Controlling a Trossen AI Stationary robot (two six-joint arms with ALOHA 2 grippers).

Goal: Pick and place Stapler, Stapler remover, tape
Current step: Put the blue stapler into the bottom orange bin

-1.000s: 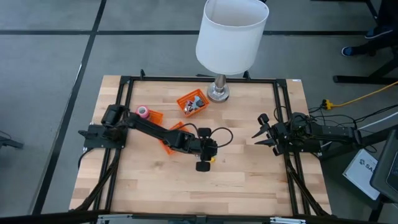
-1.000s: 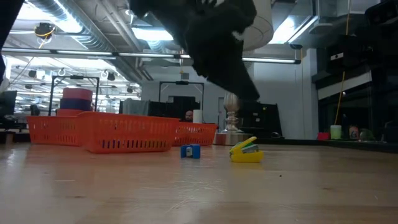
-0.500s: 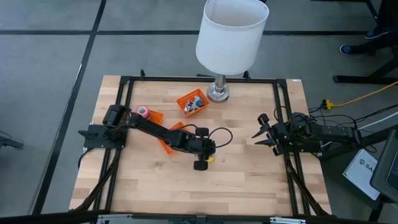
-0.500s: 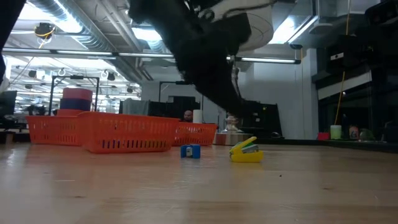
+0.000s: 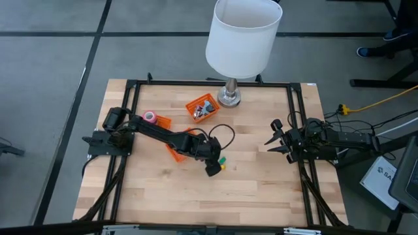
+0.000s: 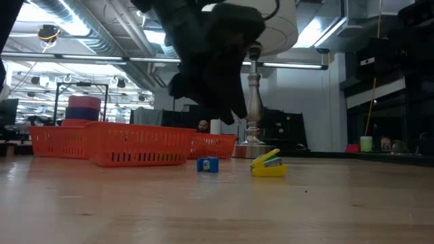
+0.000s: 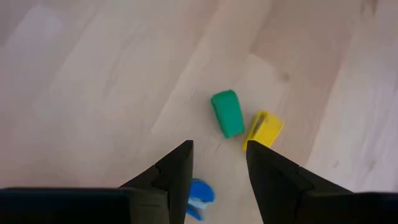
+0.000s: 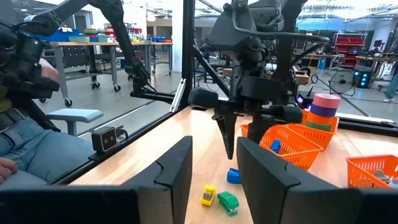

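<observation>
Wooden table [image 5: 261, 189]: pale butcher-block planks. Left gripper [image 7: 217, 163]: fingers apart, empty, hovering mid-table directly over three small hard plastic pieces, so the left arm is nearer. Right gripper [image 5: 273, 141]: parted, idle at the right edge. Green piece [image 7: 227, 113]: rounded oblong, lengthwise ahead. Yellow piece [image 7: 263, 129]: wedge, alongside. Blue piece [image 7: 200, 196]: beside the finger.

Floor [image 5: 52, 39]: grey, dark seam lines. Desk [image 5: 261, 183]: pale wood planks, black frame rails along its edges. Lamp with white shade [image 5: 243, 36] at the desk's far edge. Behind: open workshop, exposed ceiling ducts [image 6: 88, 27], strip lights, workbenches [image 8: 93, 46], seated person [image 8: 25, 149].
</observation>
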